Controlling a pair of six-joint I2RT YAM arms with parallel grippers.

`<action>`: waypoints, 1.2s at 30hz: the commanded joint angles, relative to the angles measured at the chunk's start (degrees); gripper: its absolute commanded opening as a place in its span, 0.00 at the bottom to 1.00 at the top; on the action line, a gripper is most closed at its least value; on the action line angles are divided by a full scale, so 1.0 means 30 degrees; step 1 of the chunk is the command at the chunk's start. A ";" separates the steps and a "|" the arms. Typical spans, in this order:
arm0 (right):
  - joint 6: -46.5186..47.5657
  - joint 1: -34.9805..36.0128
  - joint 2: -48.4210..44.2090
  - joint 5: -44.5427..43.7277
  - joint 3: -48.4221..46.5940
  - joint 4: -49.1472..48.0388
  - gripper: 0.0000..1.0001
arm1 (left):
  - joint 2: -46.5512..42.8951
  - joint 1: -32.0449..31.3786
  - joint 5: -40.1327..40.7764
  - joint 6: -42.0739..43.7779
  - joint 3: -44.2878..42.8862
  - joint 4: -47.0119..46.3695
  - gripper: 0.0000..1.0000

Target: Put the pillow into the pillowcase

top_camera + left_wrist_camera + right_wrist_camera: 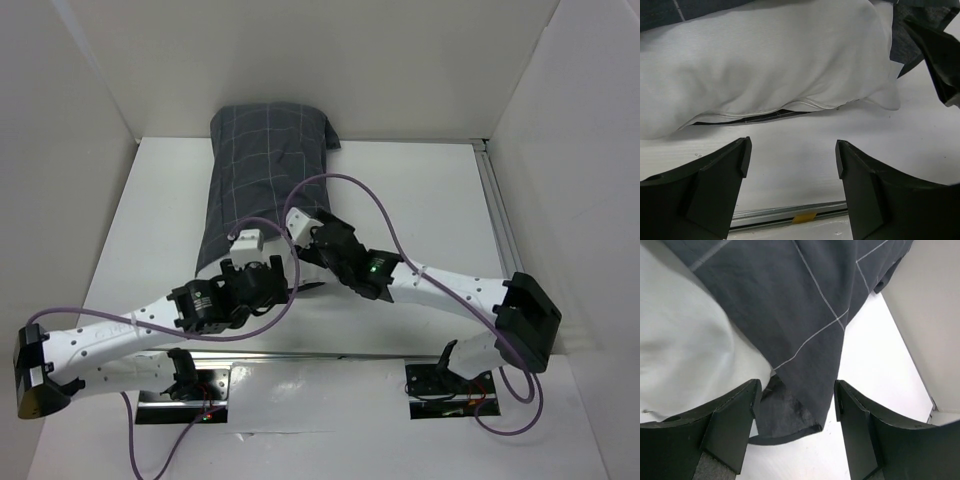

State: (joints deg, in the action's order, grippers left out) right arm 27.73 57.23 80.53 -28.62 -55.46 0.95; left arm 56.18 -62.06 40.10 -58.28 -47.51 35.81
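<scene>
The dark grey checked pillowcase (265, 170) lies lengthwise at the back left of the table, bulging with the pillow inside. In the left wrist view the white pillow (780, 60) sticks out of the case's open end, with pillowcase cloth (905, 45) at its right corner. My left gripper (792, 157) is open and empty over bare table just in front of the pillow; it also shows in the top view (268, 280). My right gripper (796, 400) is open over a loose corner of the pillowcase (790, 300), with the pillow (685, 355) to its left. It also shows in the top view (312, 248).
White enclosure walls stand to the left, back and right. An aluminium rail (497, 215) runs along the table's right side and another (790, 212) along the near edge. Purple cables (370, 205) loop over both arms.
</scene>
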 commanded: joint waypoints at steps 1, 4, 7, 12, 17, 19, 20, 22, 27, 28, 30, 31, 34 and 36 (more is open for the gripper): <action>0.0514 -0.1112 0.0722 0.0741 -0.0287 -0.0698 0.71 | 0.0753 0.0004 -0.0239 0.0882 -0.0686 -0.1039 0.85; 0.0280 -0.1878 0.1689 0.1745 -0.0818 -0.0493 0.71 | 0.1515 0.0004 -0.0475 0.1554 -0.0864 -0.1827 0.88; 0.0280 -0.2930 0.2160 0.2214 -0.0819 -0.1398 0.66 | 0.2536 0.0236 -0.1494 0.2575 -0.0864 -0.3758 0.93; -0.0072 -0.3872 0.2365 0.1396 -0.1171 -0.3976 0.00 | 0.5202 0.2427 -0.3635 0.4042 -0.1069 -0.6951 0.84; -0.3340 -0.3203 0.0173 0.2941 -0.2722 -0.1523 0.00 | 0.9185 0.4952 -0.4928 0.3262 -0.2672 -0.9475 0.28; -0.4722 -0.2849 -0.1817 0.4435 -0.2724 0.0089 0.00 | 1.0417 0.5393 -0.3618 0.2032 -0.3555 -0.9245 0.15; -0.6441 -0.2847 -0.2578 0.6241 -0.2550 0.0673 0.00 | 1.1264 0.5395 -0.2073 0.0459 -0.4400 -0.9010 0.09; -0.7975 -0.2642 -0.4885 0.7716 -0.2372 0.2019 0.00 | 1.1710 0.5395 -0.0804 -0.0897 -0.5021 -0.9008 0.09; -1.0119 -0.2642 -0.7681 1.2465 -0.3335 0.5041 0.00 | 1.2122 0.5919 0.2015 -0.4831 -0.6691 -0.9882 0.09; -1.0121 -0.2642 -0.7887 1.2847 -0.3339 0.5856 0.00 | 1.2354 0.5922 0.2450 -0.4831 -0.7042 -1.0380 0.09; -1.0355 -0.2642 -0.8239 1.3608 -0.3544 0.6447 0.00 | 1.2646 0.5922 0.4288 -0.5643 -0.8703 -0.9836 0.09; -1.0616 -0.2642 -0.8240 1.3613 -0.3747 0.6770 0.00 | 1.2968 0.5922 0.4996 -0.6057 -0.9382 -0.9074 0.09; -1.0938 -0.2642 -0.8240 1.5920 -0.3749 0.7505 0.00 | 1.3701 0.6125 0.6579 -0.7579 -1.1845 -0.6494 0.11; -1.1347 -0.2468 -0.8854 1.7500 -0.3749 0.7271 0.00 | 1.4959 0.6359 0.7082 -0.8778 -1.3160 -0.5642 0.11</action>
State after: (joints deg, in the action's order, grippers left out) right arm -1.04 47.37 59.11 5.80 -63.05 18.22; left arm 97.60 -47.11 47.09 -76.18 -80.99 18.76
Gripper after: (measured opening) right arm 0.042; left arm 0.133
